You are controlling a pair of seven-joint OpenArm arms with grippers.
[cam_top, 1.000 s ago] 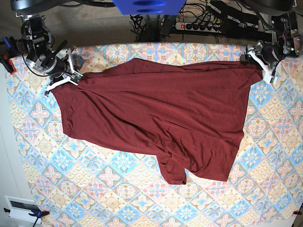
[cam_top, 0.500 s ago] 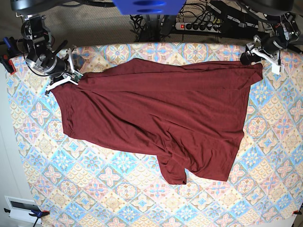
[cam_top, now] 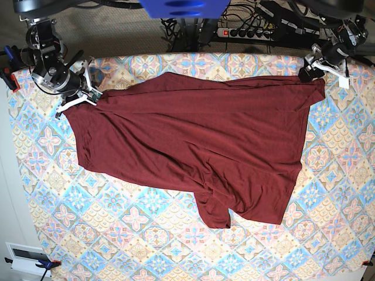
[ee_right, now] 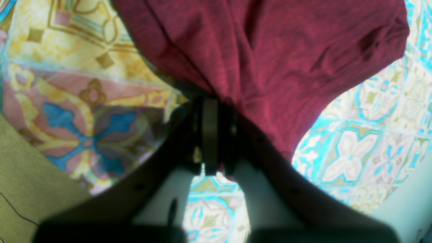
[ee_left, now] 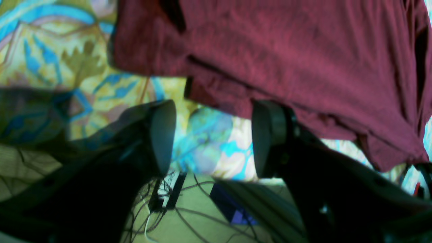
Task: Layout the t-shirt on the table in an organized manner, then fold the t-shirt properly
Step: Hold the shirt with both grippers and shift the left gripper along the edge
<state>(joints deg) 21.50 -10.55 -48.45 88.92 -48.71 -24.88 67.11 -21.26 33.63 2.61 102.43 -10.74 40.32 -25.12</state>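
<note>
The dark maroon t-shirt (cam_top: pixel 199 146) lies spread across the patterned table (cam_top: pixel 135 234), with one sleeve bunched toward the near side (cam_top: pixel 214 208). At the shirt's far-left corner my right gripper (cam_top: pixel 88 98) is shut on the fabric. The right wrist view shows its fingers (ee_right: pixel 210 135) pinched together on a gathered fold of the t-shirt (ee_right: pixel 270 50). My left gripper (cam_top: pixel 308 71) hovers at the shirt's far-right corner, open. In the left wrist view its gripper (ee_left: pixel 212 138) holds nothing, and the t-shirt's edge (ee_left: pixel 287 57) lies just beyond the fingertips.
Past the table's far edge, a power strip and cables (cam_top: pixel 246 32) lie on the floor, also showing as floor cables (ee_left: pixel 168 199). A blue part (cam_top: pixel 184 7) hangs over the far middle. A white box (cam_top: pixel 26 257) sits at the near-left corner. Red clamps (cam_top: pixel 9 79) grip the left edge.
My left gripper has turned in place above the shirt's far-right corner. The shirt and the right gripper have stayed put.
</note>
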